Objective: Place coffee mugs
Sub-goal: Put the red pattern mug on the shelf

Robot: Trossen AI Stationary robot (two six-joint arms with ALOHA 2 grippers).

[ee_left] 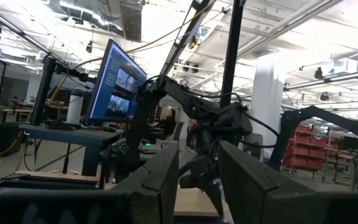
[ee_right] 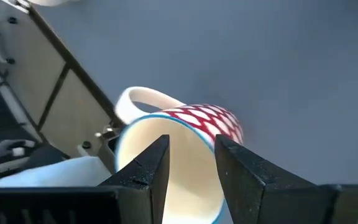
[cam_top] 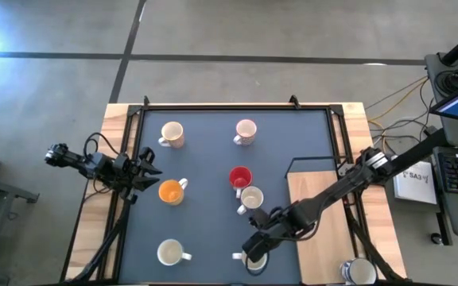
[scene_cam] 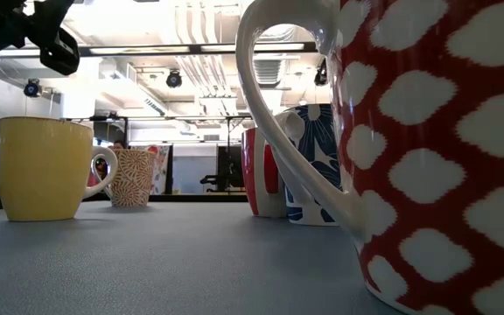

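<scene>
Grey mat (cam_top: 213,159) near edge: my right gripper (ee_right: 190,163) hangs open over the red-spotted mug (ee_right: 194,134), holding nothing. Lifting crooked could clip its rim and tip it.

I read the red-and-white mug (scene_cam: 427,149) as glossy glazed ceramic. The table mat (cam_top: 205,171) looks matt and finely textured, its border (cam_top: 114,119) bare wood; the gripper fingers (ee_right: 148,168) are possibly matt plastic.
</scene>
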